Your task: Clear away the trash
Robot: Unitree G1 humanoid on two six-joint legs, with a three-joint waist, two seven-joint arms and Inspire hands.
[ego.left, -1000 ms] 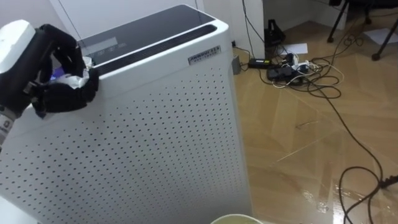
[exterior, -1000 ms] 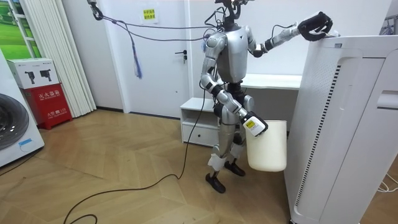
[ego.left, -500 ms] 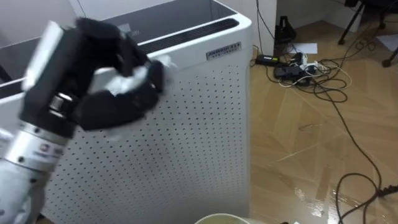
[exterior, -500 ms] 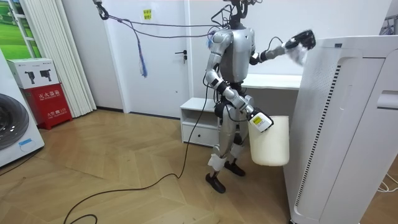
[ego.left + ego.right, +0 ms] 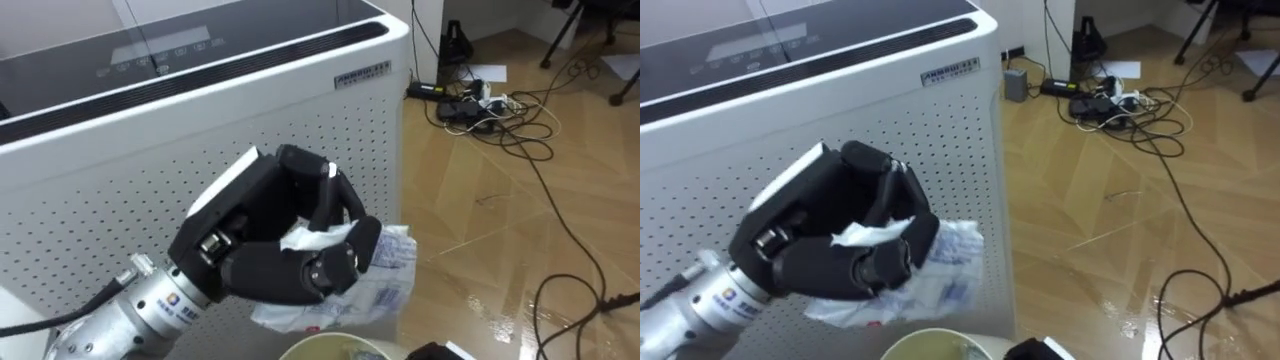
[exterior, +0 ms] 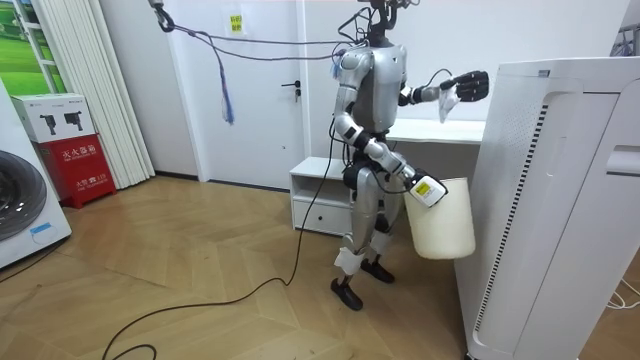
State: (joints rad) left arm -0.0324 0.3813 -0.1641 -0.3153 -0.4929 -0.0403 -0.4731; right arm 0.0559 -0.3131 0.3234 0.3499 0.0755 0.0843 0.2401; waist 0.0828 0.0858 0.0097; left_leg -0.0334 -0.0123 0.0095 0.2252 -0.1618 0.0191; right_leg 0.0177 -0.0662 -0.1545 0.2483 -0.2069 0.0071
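Wooden flooring (image 5: 520, 230) runs under the whole scene, with a tangle of cables (image 5: 480, 105) lying well off by the far wall. You have the robot standing just beside the tall white perforated appliance (image 5: 200, 150), whose flat top carries nothing that I can make out.

At hip height the white bin (image 6: 440, 215) hangs from the right robot hand (image 6: 424, 190). You cannot tell from these views how that hand's fingers sit on it. The bin's pale rim shows at the bottom edge of the eye views.

The left robot hand (image 5: 270, 245) is out in front of the appliance's side wall, fingers and thumb curled tight round the garbage (image 5: 385, 270). That is a crumpled whitish wrapper with some print, hanging partly out below the fist, well above the bin's rim.

By my reading, the pick itself is done, since the wrapper is in the grasp and clear of any surface. What's left for you is the drop: line the fist up over the bin mouth, let the fingers go, and check that the wrapper lands inside.
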